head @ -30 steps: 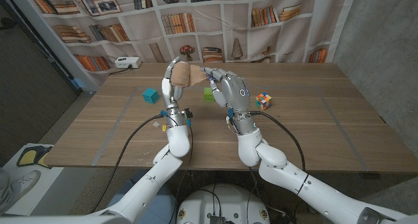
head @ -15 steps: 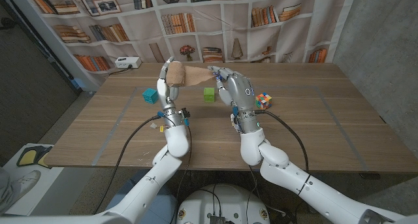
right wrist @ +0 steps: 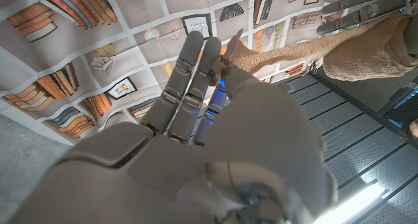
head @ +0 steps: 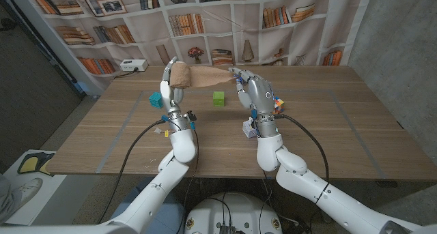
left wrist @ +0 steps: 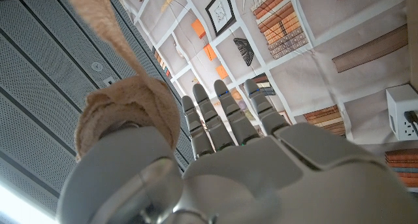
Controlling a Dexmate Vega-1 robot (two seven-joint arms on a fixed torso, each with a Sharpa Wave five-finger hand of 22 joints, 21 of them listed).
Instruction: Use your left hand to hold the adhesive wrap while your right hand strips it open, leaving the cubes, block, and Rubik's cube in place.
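- Your left hand [head: 168, 82] is raised above the bench [head: 328, 135], left of centre, fingers pointing up and closed around the roll of tan adhesive wrap [head: 181, 75].
- In the left wrist view that hand [left wrist: 215, 159] has the roll [left wrist: 127, 110] pressed between the thumb and the fingers beside it, with a loose strip running away from the roll toward the frame's edge.
- Your right hand [head: 251, 91] is up at about the same height, to the right of the left hand and apart from it, pinching the free end of the wrap at its fingertips.
- A stretch of unrolled wrap spans the gap between the two hands, tapering from the roll toward the right hand.
- The right wrist view shows the right hand [right wrist: 196, 119] with the thin end of the strip [right wrist: 274, 51] caught at its fingertips, and the roll in the left hand's fingers at the far end of the strip.
- A teal cube [head: 157, 99] sits on the bench just left of your left forearm.
- A green cube [head: 218, 98] rests on the bench between the two arms, below the stretched wrap.
- The Rubik's cube [head: 277, 104] sits on the bench just right of your right hand, partly hidden by it.
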